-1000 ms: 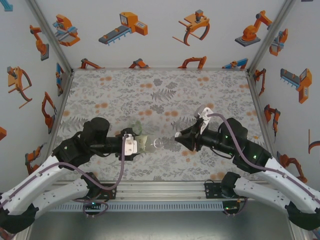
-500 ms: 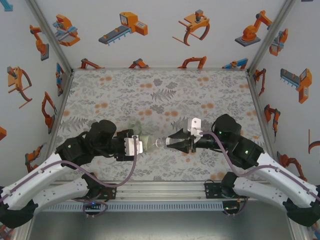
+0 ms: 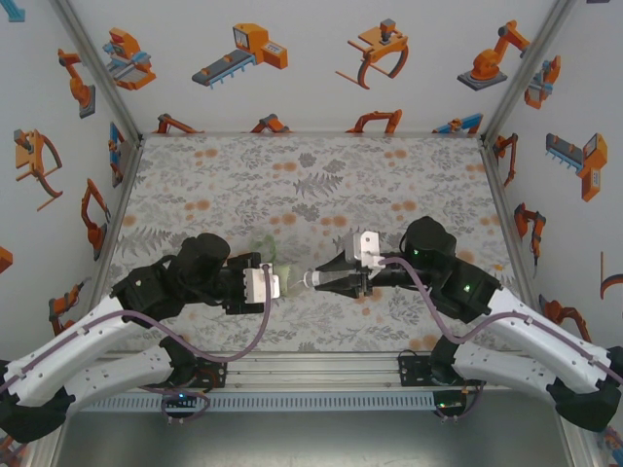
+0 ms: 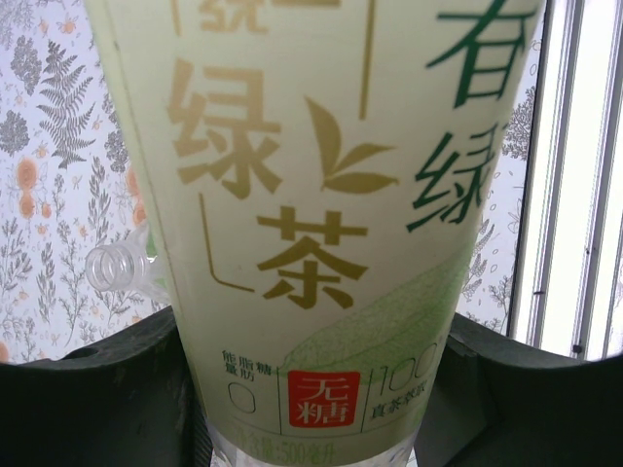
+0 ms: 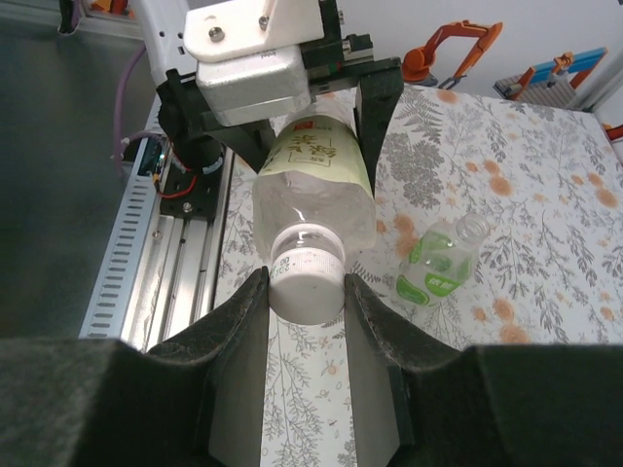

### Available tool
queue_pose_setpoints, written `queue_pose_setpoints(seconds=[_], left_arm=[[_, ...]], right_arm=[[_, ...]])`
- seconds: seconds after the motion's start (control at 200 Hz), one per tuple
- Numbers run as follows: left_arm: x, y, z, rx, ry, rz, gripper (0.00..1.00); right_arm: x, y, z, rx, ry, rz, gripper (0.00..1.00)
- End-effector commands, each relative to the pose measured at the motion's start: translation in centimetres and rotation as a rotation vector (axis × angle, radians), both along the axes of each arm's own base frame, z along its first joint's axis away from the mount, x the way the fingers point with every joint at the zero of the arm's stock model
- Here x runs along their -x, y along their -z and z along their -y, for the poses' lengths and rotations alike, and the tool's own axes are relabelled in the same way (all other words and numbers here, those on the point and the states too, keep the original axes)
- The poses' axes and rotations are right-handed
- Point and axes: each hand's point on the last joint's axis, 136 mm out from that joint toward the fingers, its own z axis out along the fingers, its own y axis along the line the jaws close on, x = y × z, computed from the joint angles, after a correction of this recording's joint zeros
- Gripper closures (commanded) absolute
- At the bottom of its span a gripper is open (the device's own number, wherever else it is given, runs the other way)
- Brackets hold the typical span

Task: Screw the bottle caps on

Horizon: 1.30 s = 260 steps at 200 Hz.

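A pale yellow labelled bottle (image 3: 292,282) is held tilted above the table, with my left gripper (image 3: 269,284) shut round its body (image 4: 311,243). The black fingers (image 4: 97,389) press both sides of the label. A white bottle cap (image 5: 307,287) sits on the bottle's neck, and my right gripper (image 5: 307,297) is shut on that cap (image 3: 310,280), one finger on each side. A green-tinted bottle (image 5: 440,258) lies uncapped on the table just behind the left gripper (image 3: 261,245); its open neck (image 4: 117,268) shows beside the held bottle.
The floral table cloth (image 3: 311,185) stretches back to printed walls. An aluminium rail (image 3: 311,365) runs along the near edge below both arms. Purple cables (image 3: 243,336) loop off each wrist.
My right gripper has moved left, turning at the wrist, until its fingers reached the capped neck of the held bottle. The left gripper with the bottle has sunk slightly.
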Motion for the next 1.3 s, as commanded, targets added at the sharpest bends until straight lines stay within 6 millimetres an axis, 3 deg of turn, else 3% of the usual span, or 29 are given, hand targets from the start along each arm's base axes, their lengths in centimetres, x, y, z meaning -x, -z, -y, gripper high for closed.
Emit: queue_pose_setpoints(seconds=[0.0, 0.496, 0.786, 1.297], left_arm=[[0.2, -1.0, 0.1, 0.022, 0.000, -0.006, 1.00], [0.9, -1.7, 0.4, 0.054, 0.029, -0.018, 1.00], [1.9, -2.2, 0.6, 0.080, 0.086, -0.031, 1.00], [3.1, -2.9, 1.6, 0.076, 0.151, -0.123, 1.00]], right_arm=[[0.9, -2.4, -0.1, -0.065, -0.041, 0.058, 1.00], [0.7, -0.5, -0.7, 0.054, -0.039, 0.110, 1.00], [0.7, -0.4, -0.6, 0.077, -0.030, 0.156, 1.00], [3.0, -0.6, -0.5, 0.078, -0.155, 0.326, 1.00]])
